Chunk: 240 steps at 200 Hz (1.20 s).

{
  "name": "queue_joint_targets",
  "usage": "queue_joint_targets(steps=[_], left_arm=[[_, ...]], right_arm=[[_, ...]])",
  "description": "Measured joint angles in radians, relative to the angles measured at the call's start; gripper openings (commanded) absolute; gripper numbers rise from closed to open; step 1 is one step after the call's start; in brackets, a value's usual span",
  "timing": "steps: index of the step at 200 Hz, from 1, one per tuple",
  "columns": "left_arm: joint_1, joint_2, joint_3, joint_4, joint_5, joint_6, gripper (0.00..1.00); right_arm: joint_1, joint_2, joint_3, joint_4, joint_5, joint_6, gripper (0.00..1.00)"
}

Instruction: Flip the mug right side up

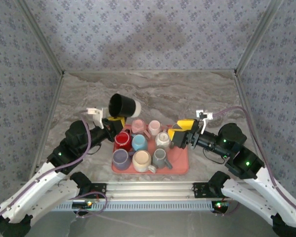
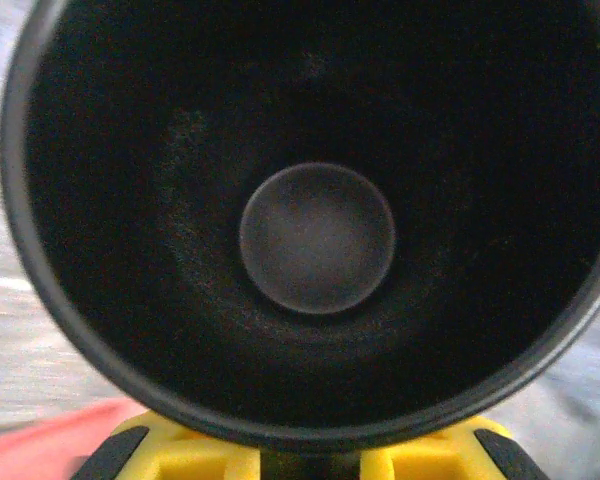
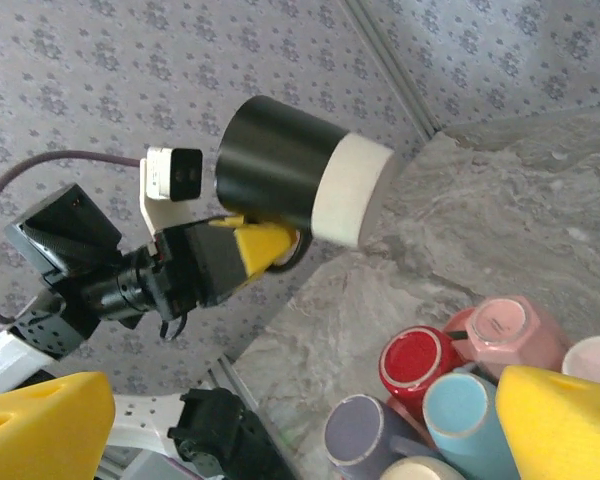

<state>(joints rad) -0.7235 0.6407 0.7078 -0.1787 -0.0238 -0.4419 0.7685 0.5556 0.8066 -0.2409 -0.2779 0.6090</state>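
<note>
Mid-flip. Left fingers point(image 1: 117, 121) pinch the black mug point(image 1: 124, 104), which is in the air roughly on its side at 11 o'clock of the red tray point(image 1: 181, 171). Right fingers point(image 1: 177, 131) are spread and idle at the tray's 2 o'clock. Next: likely roll the mouth upward, then set it on the table point(image 1: 187, 94).

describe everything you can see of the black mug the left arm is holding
The black mug has a black body, a cream band at its base end and a dark inside. It hangs above the table, tipped sideways, mouth toward the left gripper, which is shut on it from below. Nothing else touches it.
</note>
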Motion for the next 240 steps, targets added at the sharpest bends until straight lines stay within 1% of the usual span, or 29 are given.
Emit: queue_joint_targets(steps=[9,21,32,44,66,97,121,148,185,240], left_arm=[[0.008,0.025,0.0,-0.028,-0.092,0.056,0.0],[0.029,0.071,0.0,-0.046,-0.177,0.11,0.0],[0.065,0.119,-0.001,-0.047,-0.219,0.147,0.0],[0.111,0.183,-0.016,-0.031,-0.232,0.176,0.0],[0.212,0.251,-0.077,0.003,-0.208,0.225,0.0],[0.362,0.365,-0.084,0.031,-0.156,0.256,0.0],[0.441,0.438,-0.08,0.066,-0.126,0.29,0.0],[0.48,0.545,-0.056,0.07,-0.077,0.326,0.0],[0.524,0.669,-0.008,0.071,-0.019,0.33,0.0],[0.533,0.753,0.037,0.105,0.017,0.332,0.0]], right_arm=[[0.0,-0.006,-0.001,-0.01,0.002,-0.008,1.0],[0.0,-0.014,-0.002,-0.022,0.004,-0.017,1.0],[0.0,-0.018,-0.002,-0.025,0.006,-0.025,1.0],[0.001,-0.019,-0.002,-0.027,0.01,-0.029,1.0],[0.004,-0.018,-0.002,-0.049,0.026,-0.039,1.0],[0.005,-0.018,-0.008,-0.078,0.044,-0.042,1.0],[0.005,-0.012,-0.013,-0.081,0.047,-0.042,1.0],[0.006,0.011,-0.013,-0.086,0.047,-0.042,1.0],[0.006,0.035,-0.017,-0.095,0.046,-0.042,1.0],[0.006,0.061,-0.024,-0.11,0.047,-0.042,1.0]])
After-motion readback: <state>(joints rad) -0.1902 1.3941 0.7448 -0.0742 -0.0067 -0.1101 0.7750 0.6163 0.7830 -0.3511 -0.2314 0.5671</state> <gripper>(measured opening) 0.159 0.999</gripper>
